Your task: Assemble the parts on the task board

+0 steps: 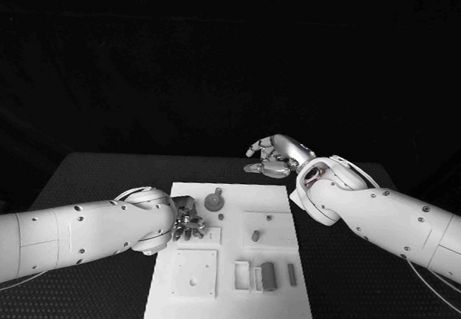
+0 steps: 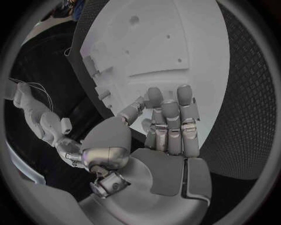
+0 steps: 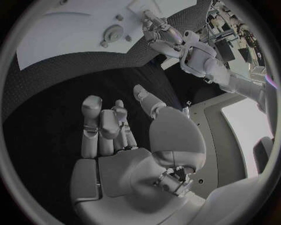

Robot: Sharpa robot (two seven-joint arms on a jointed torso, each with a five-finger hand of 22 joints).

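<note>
Step in hand: judged to be the pick-up of a small part from the left half of the board, none yet visibly held.
Board: white board (image 1: 273, 297) lying flat mid-surface on the black surface (image 1: 101, 172), long side running away from the robot.
Left hand: left hand (image 1: 186, 224) low over the board's left edge, fingers (image 2: 166, 115) loosely curled and close together, tips near the plate; nothing is plainly seen between them (whether a small piece is pinched, I cannot tell).
Right hand: right hand (image 1: 274, 155) raised just beyond the board's far edge, over the surface, fingers half curled with gaps between them, holding nothing.
Round part: round geared part (image 1: 214, 201) near the far left corner of the board, just beyond the left hand and apart from it.
Peg: small dark peg (image 1: 255, 236) on the raised flat plate right of the left hand, apart from both hands.
Upright blocks: row of blocks (image 1: 267, 275) toward the near right of the board, well apart from both hands.
Handling advice: lower the fingertips squarely over the chosen piece, close thumb against fingers gently, lift straight up (small parts likely slip or tip if nudged sideways).
Risk: the wrist may brush the round geared part or shift the board.
Right-hand advice: keep it clear until a piece needs steadying.
</note>
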